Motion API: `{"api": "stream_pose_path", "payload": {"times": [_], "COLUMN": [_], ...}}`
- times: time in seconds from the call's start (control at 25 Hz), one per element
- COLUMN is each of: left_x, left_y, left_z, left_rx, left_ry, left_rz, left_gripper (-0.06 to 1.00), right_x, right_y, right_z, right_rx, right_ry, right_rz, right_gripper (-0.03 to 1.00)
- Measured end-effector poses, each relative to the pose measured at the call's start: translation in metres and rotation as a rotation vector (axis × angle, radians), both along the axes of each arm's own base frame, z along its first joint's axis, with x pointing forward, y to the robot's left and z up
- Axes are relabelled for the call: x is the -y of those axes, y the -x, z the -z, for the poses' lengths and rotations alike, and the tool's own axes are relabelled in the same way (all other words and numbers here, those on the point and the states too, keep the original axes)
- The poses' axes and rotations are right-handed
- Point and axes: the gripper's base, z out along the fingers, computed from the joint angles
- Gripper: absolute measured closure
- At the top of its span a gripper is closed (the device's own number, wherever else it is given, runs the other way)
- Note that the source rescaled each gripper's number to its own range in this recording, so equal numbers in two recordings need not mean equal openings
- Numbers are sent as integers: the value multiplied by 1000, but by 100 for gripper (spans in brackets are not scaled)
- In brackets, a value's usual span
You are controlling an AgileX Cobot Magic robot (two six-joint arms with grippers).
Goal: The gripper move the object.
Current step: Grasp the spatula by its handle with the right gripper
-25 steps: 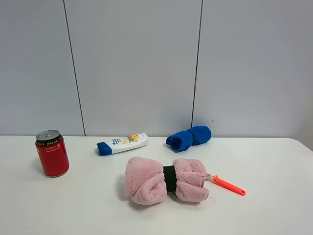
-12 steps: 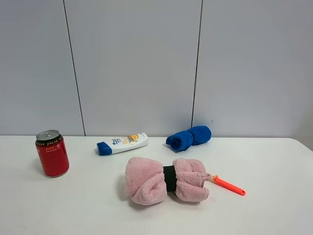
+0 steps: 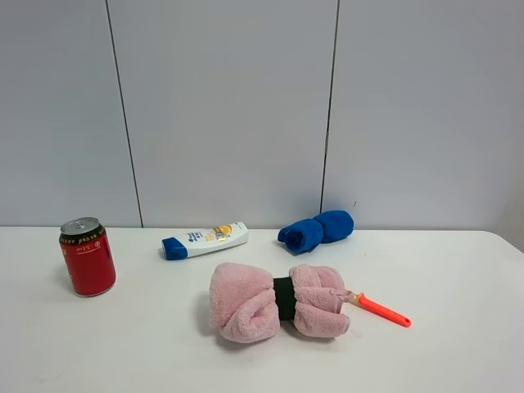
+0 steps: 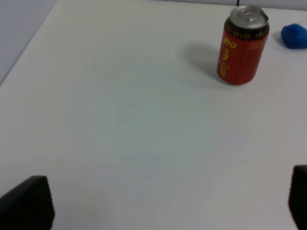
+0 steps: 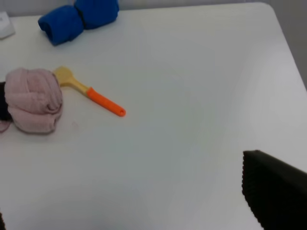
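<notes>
The scoop (image 3: pixel 378 309) lies on the white table right of the pink rolled towel (image 3: pixel 274 301). Its orange-red handle points right and toward the front, and its tan head touches the towel. In the right wrist view the scoop (image 5: pixel 90 92) lies whole, far ahead of the right gripper (image 5: pixel 139 213). That gripper's black fingers (image 5: pixel 273 191) stand wide apart and empty. The left gripper (image 4: pixel 160 206) is open and empty over bare table, with its fingers (image 4: pixel 26 203) at the picture's lower corners. Neither gripper shows in the exterior view.
A red can (image 3: pixel 87 256) stands at the left and also shows in the left wrist view (image 4: pixel 242 45). A white-and-blue tube (image 3: pixel 205 240) and a blue rolled cloth (image 3: pixel 316 230) lie at the back by the grey wall. The table's right edge (image 5: pixel 288 43) is near.
</notes>
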Motion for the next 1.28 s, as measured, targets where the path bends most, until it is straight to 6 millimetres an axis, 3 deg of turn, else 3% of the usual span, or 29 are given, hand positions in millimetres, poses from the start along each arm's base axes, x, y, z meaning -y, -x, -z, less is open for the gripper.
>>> {"api": "stream_pose_path", "payload": {"times": [0.16, 0.32, 0.72, 0.92, 1.12, 1.28], "left_x": [0, 0, 0, 0, 0, 0], "left_y": [0, 0, 0, 0, 0, 0], "left_z": [0, 0, 0, 0, 0, 0], "left_rx": [0, 0, 0, 0, 0, 0], "left_ry": [0, 0, 0, 0, 0, 0], "left_rz": [0, 0, 0, 0, 0, 0], "left_gripper": [-6, -6, -6, -6, -6, -6], "right_x": [4, 6, 8, 11, 14, 13], "right_y": [-13, -44, -150, -202, -251, -278], "right_z": [-44, -85, -145, -150, -126, -106], "right_rx": [3, -32, -161, -212, -291, -332], "right_ry": [48, 52, 49, 116, 213, 268], "right_rz": [14, 29, 8, -23, -79, -155], "right_gripper": [-2, -2, -2, -2, -2, -1]}}
